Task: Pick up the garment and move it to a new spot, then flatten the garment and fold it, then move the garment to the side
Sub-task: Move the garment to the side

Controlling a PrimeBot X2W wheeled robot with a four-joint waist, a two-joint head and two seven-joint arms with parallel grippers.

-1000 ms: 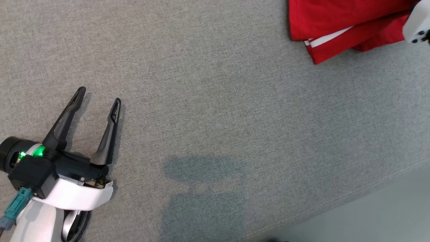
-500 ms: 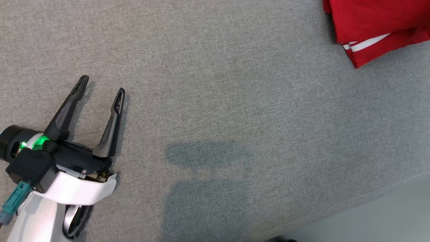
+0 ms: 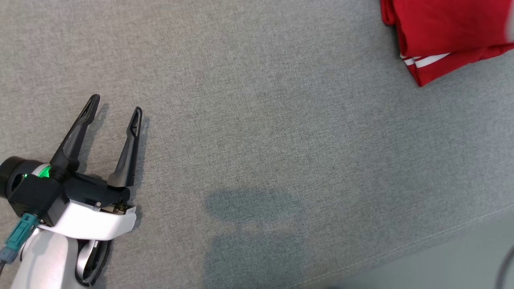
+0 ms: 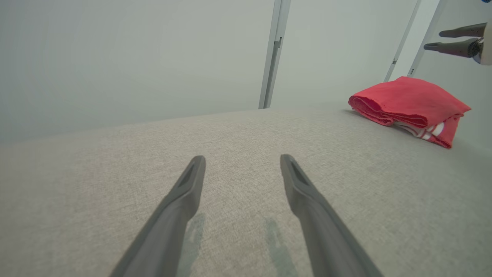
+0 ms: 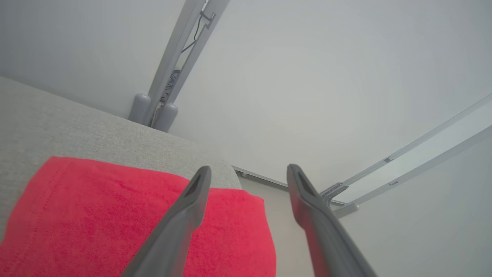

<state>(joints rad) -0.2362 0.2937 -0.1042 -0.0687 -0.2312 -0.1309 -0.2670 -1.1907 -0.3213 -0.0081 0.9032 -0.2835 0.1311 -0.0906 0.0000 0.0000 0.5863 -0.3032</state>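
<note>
Garment (image 3: 449, 28): folded, at desk (image 3: 281, 120) edge.
Left gripper (image 3: 114, 108): your jaws wide, far from garment.
Right gripper (image 5: 248, 171): jaws wide, empty, over garment.

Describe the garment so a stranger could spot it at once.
Start with the wide grey fabric surface. Toward its far right lies the folded garment. Bright red cloth with white stripes sets it apart from the plain grey around it.

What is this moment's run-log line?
garment: folded, far right on surface | left tool: open, empty, over bare surface | right tool: open, empty, above garment
</note>
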